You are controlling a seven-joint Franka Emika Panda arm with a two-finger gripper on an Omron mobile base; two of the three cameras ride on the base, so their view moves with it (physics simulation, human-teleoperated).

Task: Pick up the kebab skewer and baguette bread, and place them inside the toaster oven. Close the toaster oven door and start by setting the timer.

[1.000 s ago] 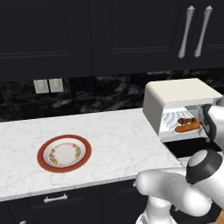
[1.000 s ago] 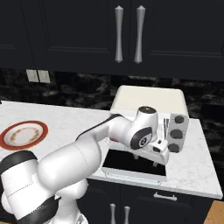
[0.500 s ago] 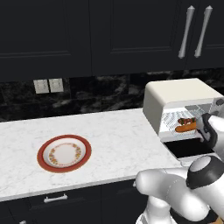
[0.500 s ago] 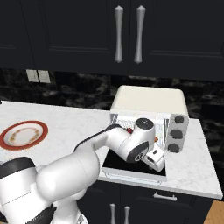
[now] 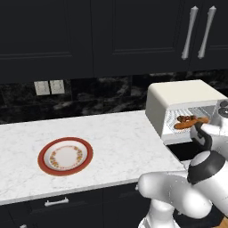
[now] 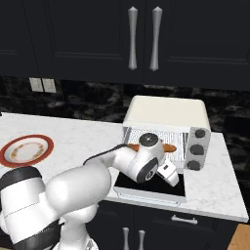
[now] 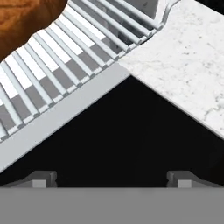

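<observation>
The cream toaster oven (image 5: 178, 95) (image 6: 166, 113) stands at the counter's right end. Its dark glass door (image 6: 146, 189) (image 7: 118, 140) lies folded down flat. On the wire rack (image 7: 65, 57) inside lie the orange-brown baguette bread (image 5: 198, 123) (image 6: 169, 148) (image 7: 24, 19) and, just behind it, the reddish kebab skewer (image 5: 184, 118). My gripper (image 6: 172, 177) (image 7: 112, 179) hangs open and empty just in front of the oven's mouth, above the lowered door. It touches nothing.
A red-rimmed plate (image 5: 65, 156) (image 6: 25, 149) rests bare on the marble counter (image 5: 116, 133) to the left. Three knobs (image 6: 197, 149) run down the oven's right side. Dark wall cabinets (image 6: 141, 39) hang overhead.
The hand has shifted from beside the oven's knobs toward the middle of the oven's mouth, and the elbow sank with it. The jaws stayed open; the food shifted a little.
</observation>
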